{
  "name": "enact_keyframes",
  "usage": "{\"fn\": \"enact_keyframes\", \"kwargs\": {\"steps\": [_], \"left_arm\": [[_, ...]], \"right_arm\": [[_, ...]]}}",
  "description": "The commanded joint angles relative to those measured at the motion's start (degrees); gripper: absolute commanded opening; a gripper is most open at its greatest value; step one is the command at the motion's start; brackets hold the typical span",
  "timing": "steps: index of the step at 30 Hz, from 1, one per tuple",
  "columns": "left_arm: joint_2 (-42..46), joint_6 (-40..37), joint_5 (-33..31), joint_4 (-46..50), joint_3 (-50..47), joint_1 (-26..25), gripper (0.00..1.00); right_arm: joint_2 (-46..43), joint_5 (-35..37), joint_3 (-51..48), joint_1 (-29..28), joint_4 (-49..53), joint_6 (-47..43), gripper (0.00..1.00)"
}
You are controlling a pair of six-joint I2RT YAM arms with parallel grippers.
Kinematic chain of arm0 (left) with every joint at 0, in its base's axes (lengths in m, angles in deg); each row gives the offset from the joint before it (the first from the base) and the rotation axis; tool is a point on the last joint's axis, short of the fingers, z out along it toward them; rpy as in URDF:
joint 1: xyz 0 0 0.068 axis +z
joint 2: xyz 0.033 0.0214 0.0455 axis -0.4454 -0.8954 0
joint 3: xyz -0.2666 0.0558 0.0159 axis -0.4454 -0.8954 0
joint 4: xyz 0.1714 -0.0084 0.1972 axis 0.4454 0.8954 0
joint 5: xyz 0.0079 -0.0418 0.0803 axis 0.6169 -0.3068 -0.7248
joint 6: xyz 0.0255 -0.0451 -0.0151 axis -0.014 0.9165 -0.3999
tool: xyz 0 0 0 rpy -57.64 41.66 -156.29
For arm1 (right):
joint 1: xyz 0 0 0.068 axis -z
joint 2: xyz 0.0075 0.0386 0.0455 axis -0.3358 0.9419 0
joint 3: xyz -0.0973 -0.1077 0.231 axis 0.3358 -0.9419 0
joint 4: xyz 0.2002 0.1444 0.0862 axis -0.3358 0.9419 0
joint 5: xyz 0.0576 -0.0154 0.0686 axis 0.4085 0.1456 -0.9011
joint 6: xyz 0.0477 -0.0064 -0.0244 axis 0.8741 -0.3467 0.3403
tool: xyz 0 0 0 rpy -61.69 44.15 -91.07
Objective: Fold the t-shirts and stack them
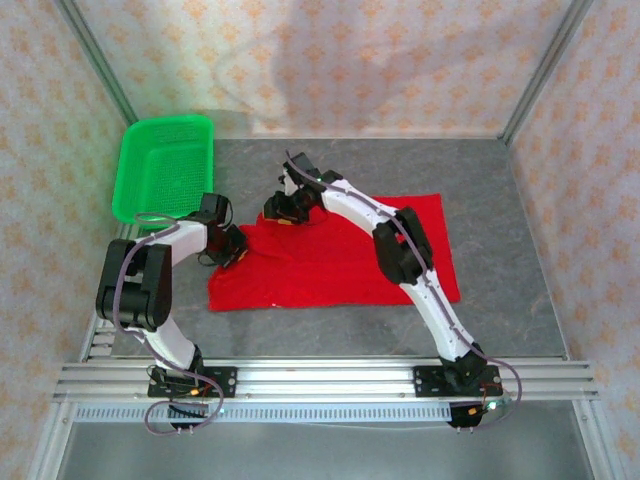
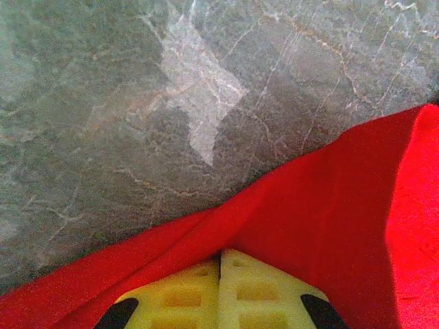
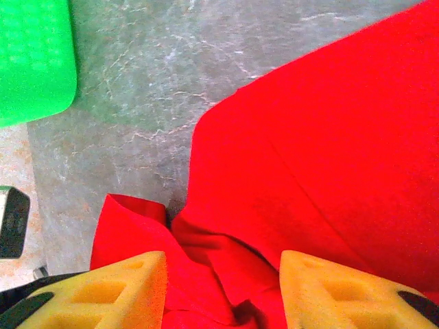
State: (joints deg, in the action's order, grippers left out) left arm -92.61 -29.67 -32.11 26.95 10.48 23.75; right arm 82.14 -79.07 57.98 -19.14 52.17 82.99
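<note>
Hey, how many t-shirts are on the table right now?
1. The red t-shirt lies spread across the middle of the table, right of the green basket. Any shirt underneath would be hidden.

High fixed view over table (image 1: 500,200), wrist views close, downward, all sharing t-shirt (image 1: 330,265)

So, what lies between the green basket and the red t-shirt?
Bare grey table in the right wrist view, between the basket and the t-shirt; in the top view the left arm stands over that stretch.
</note>
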Motion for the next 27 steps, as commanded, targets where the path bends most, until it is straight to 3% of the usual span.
{"fn": "enact_keyframes", "kwargs": {"steps": [1, 6, 10, 15, 22, 27], "left_arm": [[2.0, 2.4, 1.2, 3.5, 1.1, 0.9, 0.04], [4.7, 4.1, 2.2, 3.8, 1.6, 1.5, 0.08], [7.9, 6.4, 3.1, 3.4, 1.1, 2.8, 0.21], [11.9, 8.2, 3.8, 3.6, 0.7, 4.8, 0.37], [19.9, 6.4, 3.3, 9.2, -0.8, 5.2, 0.37], [25.3, 3.9, 2.1, 13.3, -5.3, 5.0, 0.27]], "right_arm": [[-1.4, -1.9, -0.7, -0.7, -2.9, -4.8, 0.46], [-3.2, -3.2, -4.4, -1.6, -6.2, -8.1, 0.44], [-5.6, -3.6, -8.6, -2.3, -10.7, -8.8, 0.43], [-6.8, -1.5, -9.5, -3.0, -9.3, -12.1, 0.43], [-7.4, -1.1, -10.9, -3.8, -10.8, -12.8, 0.39], [-6.7, 0.3, -10.5, -4.0, -8.7, -14.4, 0.35]]}}
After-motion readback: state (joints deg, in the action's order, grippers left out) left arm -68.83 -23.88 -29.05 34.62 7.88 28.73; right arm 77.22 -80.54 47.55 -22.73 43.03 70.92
